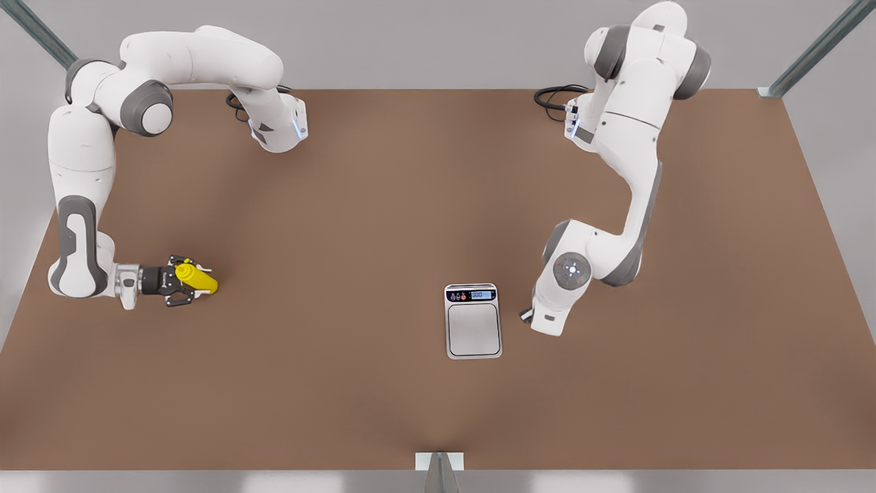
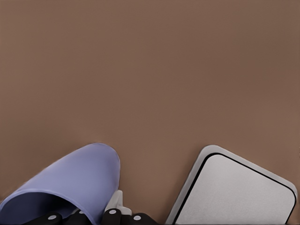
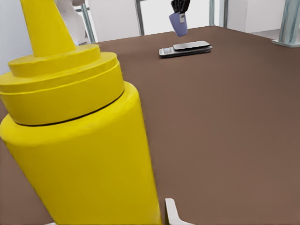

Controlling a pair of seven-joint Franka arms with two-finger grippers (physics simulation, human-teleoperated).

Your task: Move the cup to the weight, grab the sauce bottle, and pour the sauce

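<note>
The left gripper (image 3: 179, 9) grips the cup (image 2: 70, 185) beside the scale (image 1: 473, 320), ready for placing, while the right gripper (image 1: 183, 281), near the tabletop's (image 1: 342, 205) edge, clamps the bottle (image 1: 195, 277) for pouring.

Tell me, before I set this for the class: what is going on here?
Two arms are at work on a brown table. The left end effector holds the cup in the air beside the scale, whose plate is still bare. The right end effector, at the front view's left, grips the yellow sauce bottle. Nothing is being poured.
</note>
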